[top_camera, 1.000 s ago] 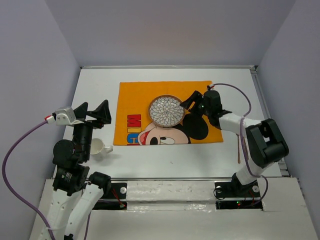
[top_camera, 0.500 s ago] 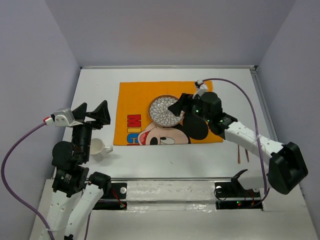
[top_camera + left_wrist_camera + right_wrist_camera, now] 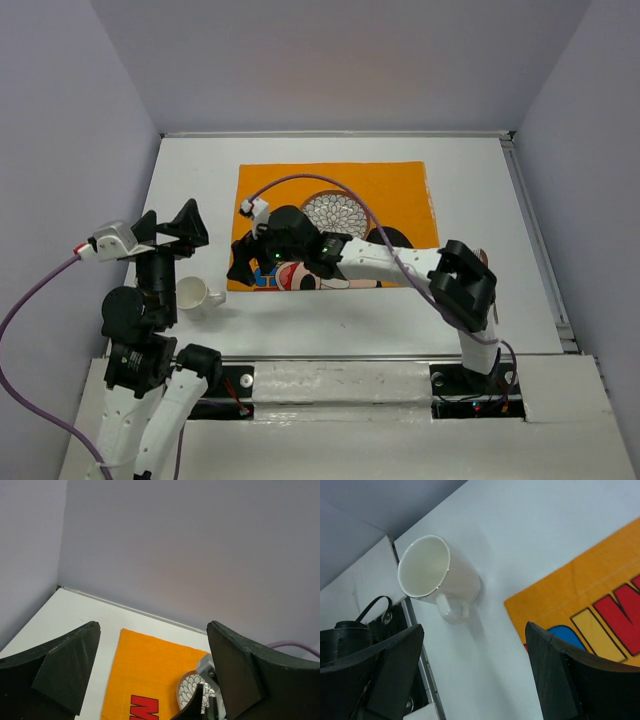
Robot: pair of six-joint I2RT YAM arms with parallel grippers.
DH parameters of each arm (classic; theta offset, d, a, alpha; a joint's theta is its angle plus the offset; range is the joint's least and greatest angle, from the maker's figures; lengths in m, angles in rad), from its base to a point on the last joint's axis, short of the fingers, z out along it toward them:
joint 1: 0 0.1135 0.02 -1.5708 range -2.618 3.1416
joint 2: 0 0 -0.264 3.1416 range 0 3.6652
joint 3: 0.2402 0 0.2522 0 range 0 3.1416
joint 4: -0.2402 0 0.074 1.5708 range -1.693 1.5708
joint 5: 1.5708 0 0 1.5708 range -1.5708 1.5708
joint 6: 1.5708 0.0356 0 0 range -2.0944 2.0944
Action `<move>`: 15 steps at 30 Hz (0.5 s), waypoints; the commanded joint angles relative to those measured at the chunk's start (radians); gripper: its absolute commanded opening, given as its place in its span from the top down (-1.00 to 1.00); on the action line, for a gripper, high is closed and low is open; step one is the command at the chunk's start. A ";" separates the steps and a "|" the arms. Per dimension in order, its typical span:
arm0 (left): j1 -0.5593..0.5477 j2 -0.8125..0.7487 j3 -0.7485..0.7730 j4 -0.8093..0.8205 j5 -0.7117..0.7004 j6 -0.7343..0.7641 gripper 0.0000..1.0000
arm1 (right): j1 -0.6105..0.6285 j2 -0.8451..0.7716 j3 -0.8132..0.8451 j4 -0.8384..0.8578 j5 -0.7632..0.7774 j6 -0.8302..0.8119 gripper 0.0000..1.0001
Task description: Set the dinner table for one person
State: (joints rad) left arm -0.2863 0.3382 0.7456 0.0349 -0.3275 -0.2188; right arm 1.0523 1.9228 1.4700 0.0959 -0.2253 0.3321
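Table (image 3: pixel 480 190) part set: placemat (image 3: pixel 270 190) laid mid-table, patterned plate (image 3: pixel 335 212) on it. Mug (image 3: pixel 437 577) off mat, on bare table to its left, not yet placed. Right jaws wide open, empty, facing mug. Left jaws open, empty, raised.

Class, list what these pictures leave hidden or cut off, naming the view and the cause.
Plate: top view, near half covered by the right arm.
Placemat print: top view, mostly under that arm; right wrist view, cut by the edge.
Mug: top view, partly behind the left arm.
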 commanded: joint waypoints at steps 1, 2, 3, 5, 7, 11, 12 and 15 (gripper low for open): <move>0.018 -0.031 0.001 0.025 -0.085 0.021 -0.98 | 0.035 0.103 0.174 -0.062 -0.017 -0.090 -0.76; 0.019 -0.037 0.000 0.029 -0.100 0.021 -0.98 | 0.054 0.122 0.199 -0.074 -0.022 -0.096 -0.75; 0.022 -0.044 -0.003 0.033 -0.102 0.022 -0.98 | 0.064 0.142 0.219 -0.085 -0.041 -0.105 -0.75; 0.025 -0.050 -0.005 0.036 -0.097 0.022 -0.98 | 0.089 0.177 0.259 -0.093 -0.062 -0.142 -0.73; 0.024 -0.044 -0.005 0.036 -0.093 0.022 -0.98 | 0.109 0.186 0.257 -0.093 -0.107 -0.175 -0.69; 0.029 -0.041 -0.005 0.037 -0.076 0.019 -0.98 | 0.120 0.205 0.260 -0.093 -0.167 -0.189 -0.61; 0.027 -0.041 -0.006 0.037 -0.074 0.018 -0.98 | 0.120 0.209 0.265 -0.094 -0.167 -0.189 -0.61; 0.027 -0.047 -0.008 0.037 -0.065 0.018 -0.98 | 0.120 0.248 0.292 -0.130 -0.158 -0.199 -0.57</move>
State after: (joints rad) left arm -0.2665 0.2981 0.7456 0.0254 -0.3962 -0.2165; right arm 1.1725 2.1349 1.6894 -0.0170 -0.3481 0.1768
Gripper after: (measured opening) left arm 0.989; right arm 0.798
